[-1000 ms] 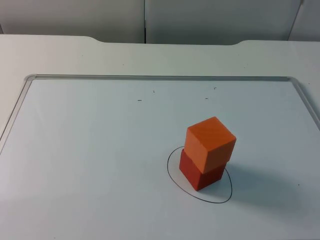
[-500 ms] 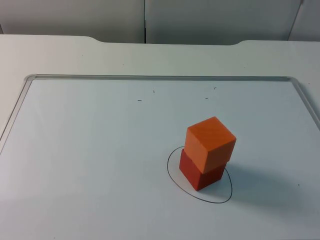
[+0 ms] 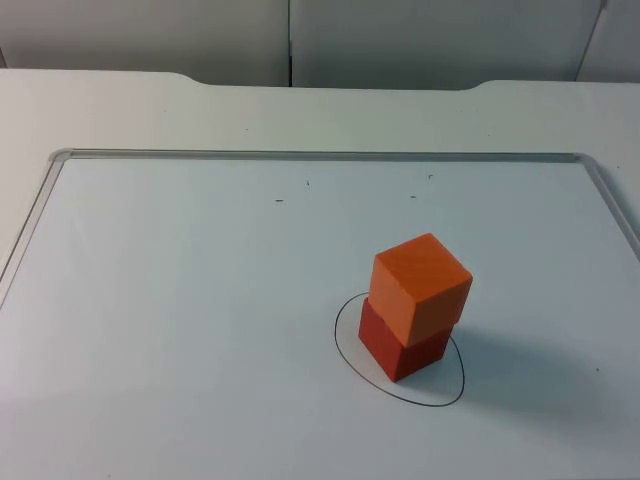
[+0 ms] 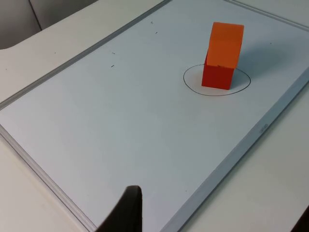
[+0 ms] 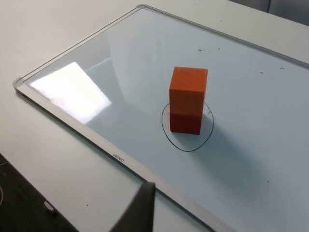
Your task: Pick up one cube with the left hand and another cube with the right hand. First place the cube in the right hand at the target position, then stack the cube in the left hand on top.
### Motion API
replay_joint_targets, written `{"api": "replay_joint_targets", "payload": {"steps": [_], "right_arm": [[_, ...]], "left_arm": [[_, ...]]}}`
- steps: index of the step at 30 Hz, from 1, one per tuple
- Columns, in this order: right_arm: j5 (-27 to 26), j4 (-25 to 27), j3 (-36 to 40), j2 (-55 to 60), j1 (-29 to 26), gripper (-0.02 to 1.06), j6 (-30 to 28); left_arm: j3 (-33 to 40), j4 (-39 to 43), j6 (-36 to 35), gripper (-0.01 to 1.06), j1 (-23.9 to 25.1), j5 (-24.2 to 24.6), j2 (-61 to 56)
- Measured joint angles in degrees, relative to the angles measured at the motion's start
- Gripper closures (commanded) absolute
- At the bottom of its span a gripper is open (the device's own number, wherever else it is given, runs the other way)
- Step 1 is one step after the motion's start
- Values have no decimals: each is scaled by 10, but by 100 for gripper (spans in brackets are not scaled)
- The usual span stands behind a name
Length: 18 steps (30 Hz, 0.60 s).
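An orange cube (image 3: 420, 287) sits on top of a red cube (image 3: 403, 347), turned slightly against it. The stack stands inside a black drawn oval (image 3: 443, 396) on the whiteboard (image 3: 180, 300). The left wrist view has the orange cube (image 4: 226, 42) on the red cube (image 4: 217, 77), far ahead of my left gripper (image 4: 217, 212), which is open and holds nothing. The right wrist view has the same stack, orange cube (image 5: 188, 89) over red cube (image 5: 185, 123), well ahead of my right gripper (image 5: 227, 217), also open and holding nothing. Both arms are drawn back from the board.
The whiteboard's metal frame (image 3: 300, 155) runs around the work area on the white table (image 3: 110, 105). A few small pen marks (image 3: 279, 200) lie near its far edge. A grey partition wall (image 3: 290, 40) closes the back.
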Motion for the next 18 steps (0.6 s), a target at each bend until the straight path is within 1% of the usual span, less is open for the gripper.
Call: {"api": "replay_joint_targets", "payload": {"steps": [1,2,18], "right_arm": [[0,0,0,0,0,3,0],[0,0,0,0,0,0,0],[0,0,0,0,0,0,1]], "left_arm": [[0,0,0,0,0,0,0],[0,0,0,0,0,0,0],[0,0,3,0,0,-1,0]]}}
